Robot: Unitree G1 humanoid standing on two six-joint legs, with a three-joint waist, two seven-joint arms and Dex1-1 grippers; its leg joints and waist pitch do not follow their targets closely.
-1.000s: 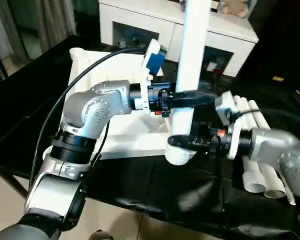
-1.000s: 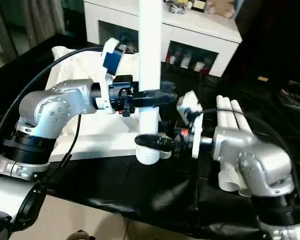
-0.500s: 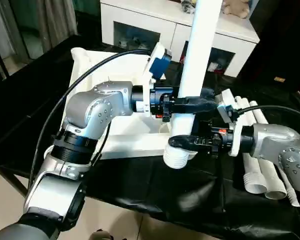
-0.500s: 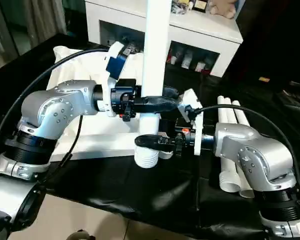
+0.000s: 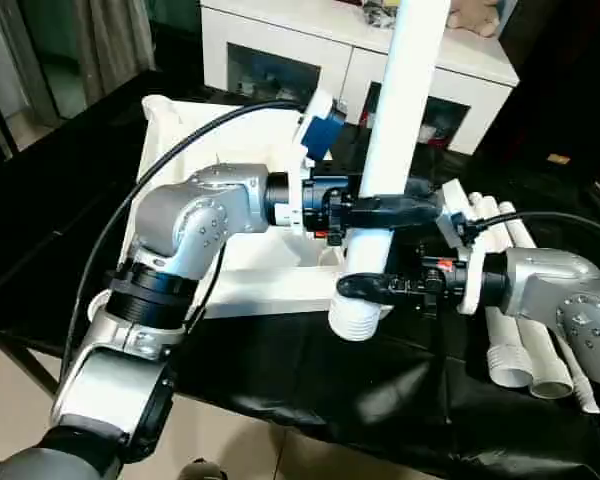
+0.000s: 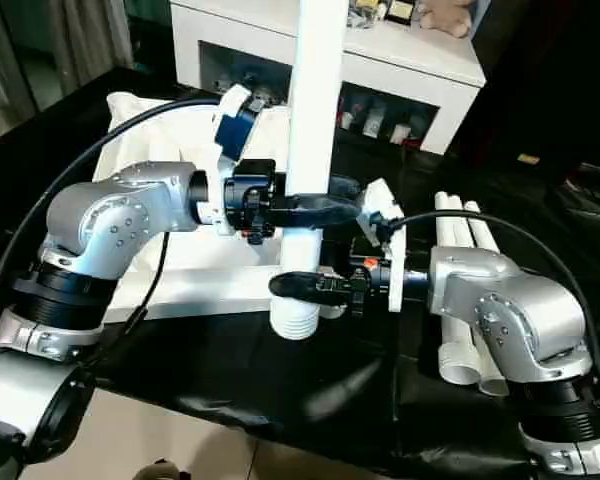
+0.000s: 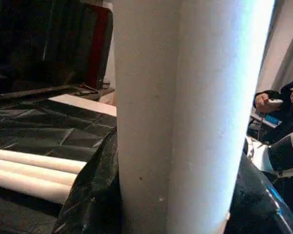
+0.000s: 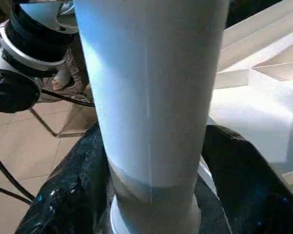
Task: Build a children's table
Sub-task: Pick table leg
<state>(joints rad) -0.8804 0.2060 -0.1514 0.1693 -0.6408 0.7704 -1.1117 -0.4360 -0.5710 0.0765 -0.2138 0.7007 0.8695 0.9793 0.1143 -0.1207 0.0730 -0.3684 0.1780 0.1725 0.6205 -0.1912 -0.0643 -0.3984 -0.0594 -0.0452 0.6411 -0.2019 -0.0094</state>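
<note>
A: Where is the table leg (image 5: 400, 130) held?

B: Near-upright, clamped by the left tool (image 5: 385, 210) above and the right tool (image 5: 365, 287) lower, ribbed end over the tabletop (image 5: 230, 150) edge.

A: What risk is noted?

B: The leg could be tilted and its ribbed end jammed at the socket.

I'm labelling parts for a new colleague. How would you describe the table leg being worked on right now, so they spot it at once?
Start at the white tabletop lying on the black-covered table. At its near edge one white leg stands almost upright, the left gripper clamped round it above the right gripper. Unlike the spare legs lying flat to the right, it is raised, its ribbed end hanging just above the black cover.
</note>
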